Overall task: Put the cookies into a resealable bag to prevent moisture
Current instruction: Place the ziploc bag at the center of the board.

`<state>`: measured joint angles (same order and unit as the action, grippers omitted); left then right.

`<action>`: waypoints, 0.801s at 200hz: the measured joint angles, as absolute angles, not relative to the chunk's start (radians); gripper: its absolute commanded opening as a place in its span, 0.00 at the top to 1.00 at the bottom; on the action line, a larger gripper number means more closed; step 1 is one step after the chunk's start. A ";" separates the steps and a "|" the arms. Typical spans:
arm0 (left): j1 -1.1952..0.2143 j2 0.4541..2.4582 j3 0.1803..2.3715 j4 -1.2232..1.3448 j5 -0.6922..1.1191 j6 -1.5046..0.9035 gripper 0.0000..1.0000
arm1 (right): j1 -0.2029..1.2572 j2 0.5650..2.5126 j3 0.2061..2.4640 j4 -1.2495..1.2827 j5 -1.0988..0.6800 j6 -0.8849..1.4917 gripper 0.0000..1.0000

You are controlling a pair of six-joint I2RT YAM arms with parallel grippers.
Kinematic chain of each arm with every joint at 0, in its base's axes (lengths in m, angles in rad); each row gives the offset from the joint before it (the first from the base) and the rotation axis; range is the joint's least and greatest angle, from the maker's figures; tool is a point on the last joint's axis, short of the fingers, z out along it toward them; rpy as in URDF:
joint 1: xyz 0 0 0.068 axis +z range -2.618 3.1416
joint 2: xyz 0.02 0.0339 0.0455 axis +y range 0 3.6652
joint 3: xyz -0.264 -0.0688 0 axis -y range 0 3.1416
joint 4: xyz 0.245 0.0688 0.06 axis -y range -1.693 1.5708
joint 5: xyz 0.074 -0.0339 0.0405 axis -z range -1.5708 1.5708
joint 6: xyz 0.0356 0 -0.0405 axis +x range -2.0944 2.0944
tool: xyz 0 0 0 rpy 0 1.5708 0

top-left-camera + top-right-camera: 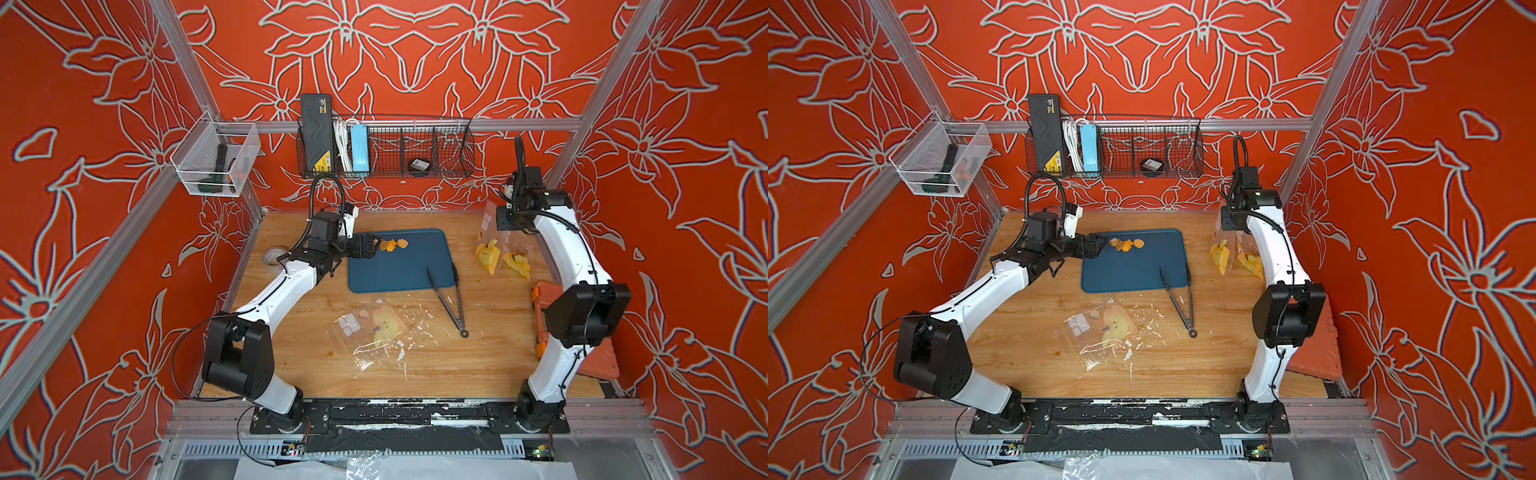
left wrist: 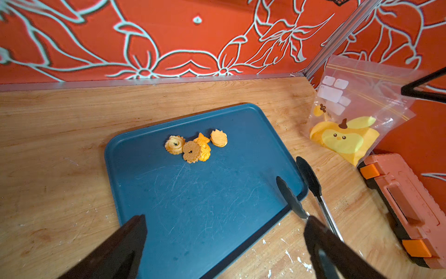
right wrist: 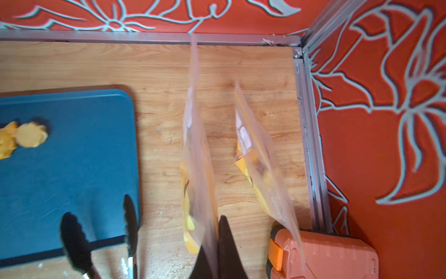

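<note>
Several small orange and yellow cookies (image 1: pixel 392 244) (image 1: pixel 1126 244) (image 2: pixel 195 146) (image 3: pixel 24 137) lie in a cluster at the far left of a blue tray (image 1: pixel 399 274) (image 1: pixel 1133 274) (image 2: pixel 205 205) (image 3: pixel 72 169). My left gripper (image 1: pixel 376 245) (image 1: pixel 1102 243) (image 2: pixel 225 218) hovers open just left of them, holding nothing. At the far right my right gripper (image 1: pixel 500 220) (image 1: pixel 1227 220) (image 3: pixel 217 229) is shut on a clear resealable bag (image 1: pixel 490 249) (image 1: pixel 1220 253) (image 2: pixel 357 108) (image 3: pixel 198 157) with yellow prints, which hangs upright. A second clear sheet (image 3: pixel 260 157) hangs beside it; I cannot tell if it is the same bag.
Black tongs (image 1: pixel 449 299) (image 1: pixel 1179 299) (image 2: pixel 309 183) (image 3: pixel 77 241) lie across the tray's near right corner. Another clear bag (image 1: pixel 374 328) (image 1: pixel 1100 328) lies flat on the wooden table in front of the tray. An orange case (image 1: pixel 598 361) (image 2: pixel 405 205) (image 3: pixel 325 253) sits by the right wall.
</note>
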<state>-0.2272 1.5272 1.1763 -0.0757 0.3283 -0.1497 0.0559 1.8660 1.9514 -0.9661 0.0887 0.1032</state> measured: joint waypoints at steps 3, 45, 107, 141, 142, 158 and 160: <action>-0.227 1.527 1.176 -0.076 0.327 -0.150 0.00 | 0.051 1.866 1.942 -0.960 0.090 0.103 1.00; -0.227 1.533 1.187 -0.096 0.287 -0.200 0.00 | -0.001 1.842 1.755 -0.886 0.101 0.115 0.79; -0.227 1.411 1.084 -0.084 0.271 -0.389 0.00 | -0.012 1.745 1.656 -0.842 0.065 0.135 0.38; -0.252 1.264 1.041 -0.109 0.263 -0.448 0.00 | 0.026 1.476 1.550 -0.789 0.084 0.149 0.37; -0.254 1.261 1.040 -0.111 0.261 -0.447 0.00 | 0.030 1.462 1.543 -0.787 0.086 0.150 0.37; -0.316 1.198 1.016 -0.150 0.208 -0.454 0.00 | 0.099 1.330 1.471 -0.765 0.103 0.157 0.39; -0.324 1.192 1.013 -0.153 0.200 -0.455 0.00 | 0.111 1.315 1.462 -0.765 0.102 0.160 0.40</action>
<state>-0.3237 1.1923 1.0126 -0.1528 0.2001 -0.4545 0.1112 1.3151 1.4616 -0.7647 0.1024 0.1596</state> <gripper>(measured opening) 0.998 0.618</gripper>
